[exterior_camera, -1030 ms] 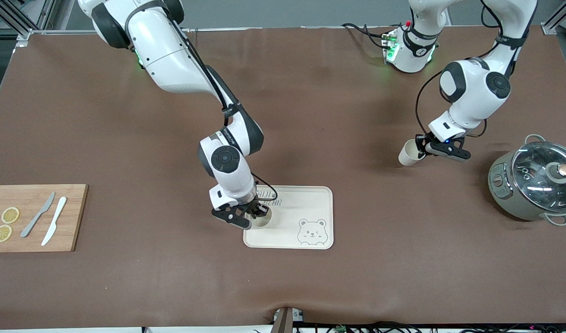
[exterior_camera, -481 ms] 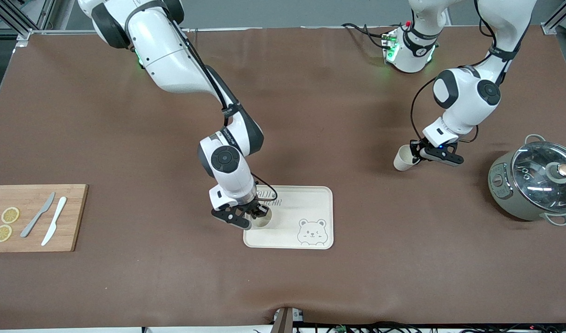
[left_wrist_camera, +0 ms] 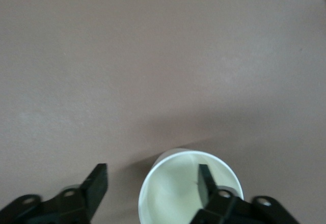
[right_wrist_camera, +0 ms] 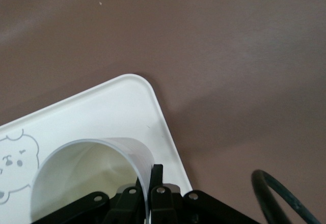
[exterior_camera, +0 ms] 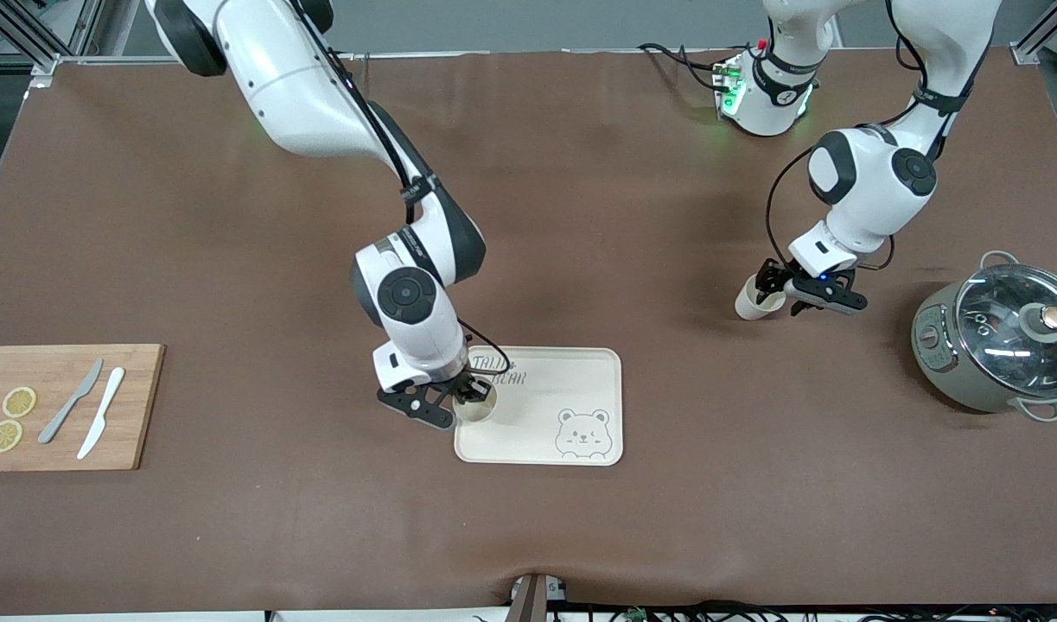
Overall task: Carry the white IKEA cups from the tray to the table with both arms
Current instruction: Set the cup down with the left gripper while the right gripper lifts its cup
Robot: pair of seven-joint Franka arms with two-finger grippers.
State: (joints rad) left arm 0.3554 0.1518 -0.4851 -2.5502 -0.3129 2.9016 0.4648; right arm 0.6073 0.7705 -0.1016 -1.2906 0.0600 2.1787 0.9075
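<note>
Above the tray, the right gripper is pinching one cup's rim — the left gripper is standing open around the other cup on the tabletop.

High front camera, two close wrist-cams.

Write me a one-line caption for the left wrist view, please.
The left gripper open astride the rim of a white cup standing on the brown table.
</note>
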